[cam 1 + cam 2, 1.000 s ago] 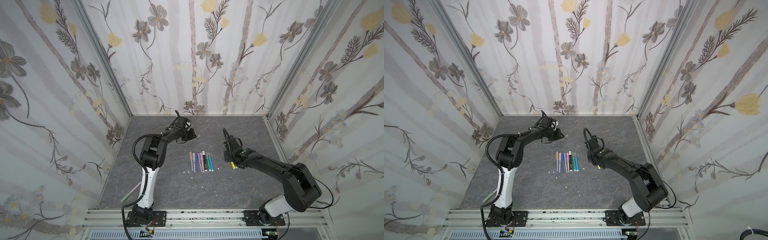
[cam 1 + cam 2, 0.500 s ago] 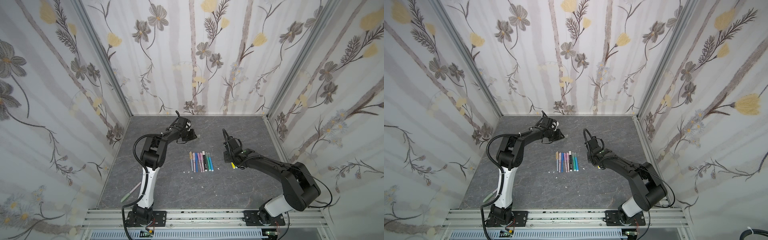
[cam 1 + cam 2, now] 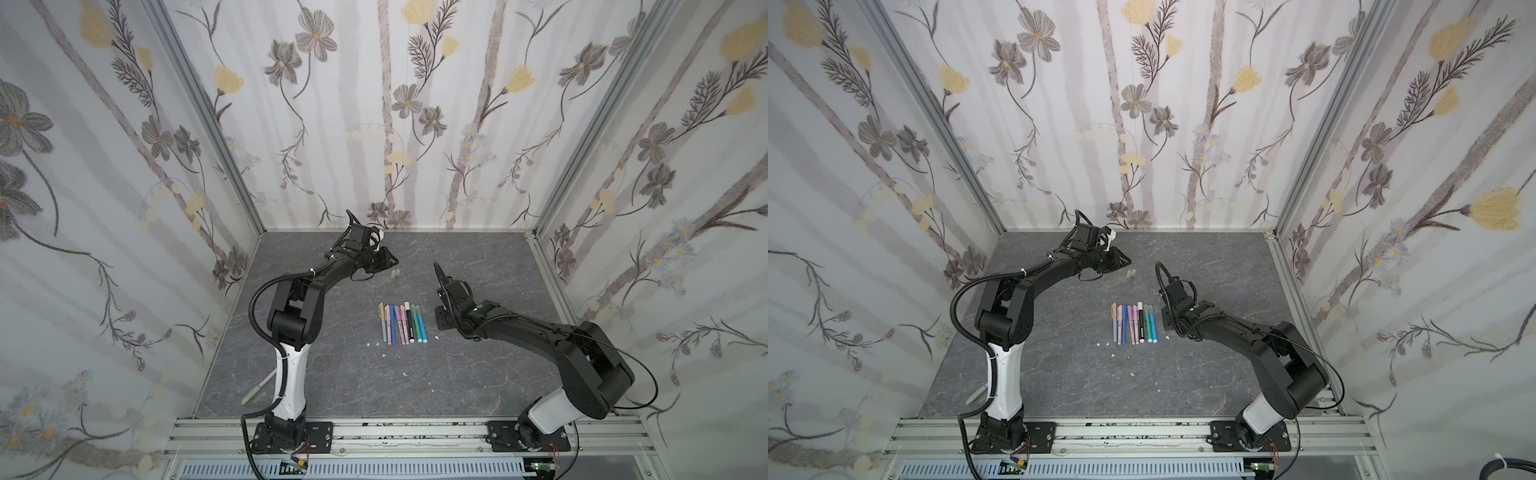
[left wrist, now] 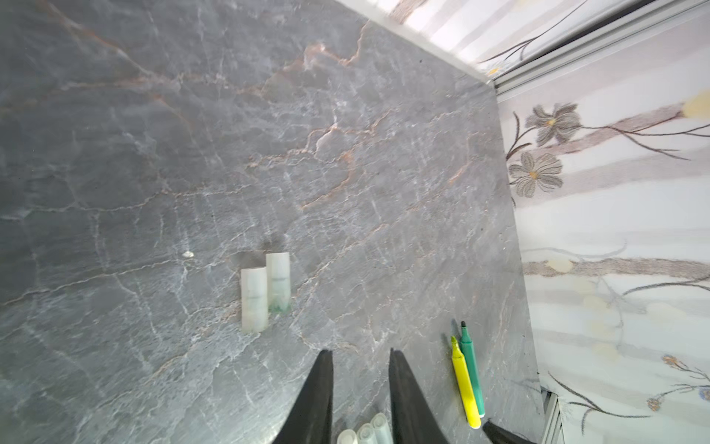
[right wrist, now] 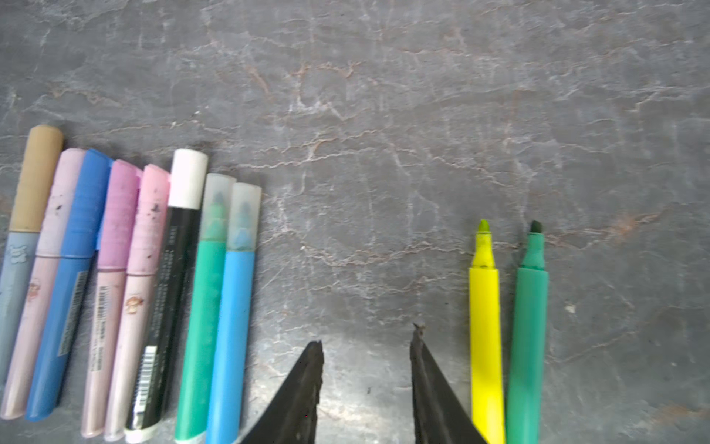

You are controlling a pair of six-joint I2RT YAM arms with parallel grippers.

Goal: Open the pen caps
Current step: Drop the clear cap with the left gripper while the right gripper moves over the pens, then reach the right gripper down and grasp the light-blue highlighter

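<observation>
1. L gripper (image 4: 359,351): jaws are standing apart, gripping nothing; bare table (image 4: 192,153) is showing between the tips; in both top views it is reaching toward the back of the table.
2. Two loose caps (image 4: 265,292) are lying side by side, touching, just ahead of the L fingertips; the L wrist view is showing them translucent, one w/ a green tinge at its end; in a top view the two loose caps (image 3: 395,273) are reading only as pale stubs.
3. R gripper (image 5: 367,336): jaws are parted w/ nothing between them; it is hanging over bare table.
4. Yellow marker (image 5: 485,326) and green marker (image 5: 528,326) are lying side by side just beside the R gripper, uncapped, nibs bare; both wrist views are showing them; in the top views the R arm is covering that spot.
5. Row of eight capped pens (image 5: 126,276) is lying on the R gripper's other side, mid-table; only the R wrist view is giving cap colours: tan, pale pink, blue, purple, pink, white, two translucent grey; all are sitting on.
6. Pale green pen (image 3: 257,392) is lying by the L arm's base at the table's left edge; only the top views are catching it; cap too small to tell.
</observation>
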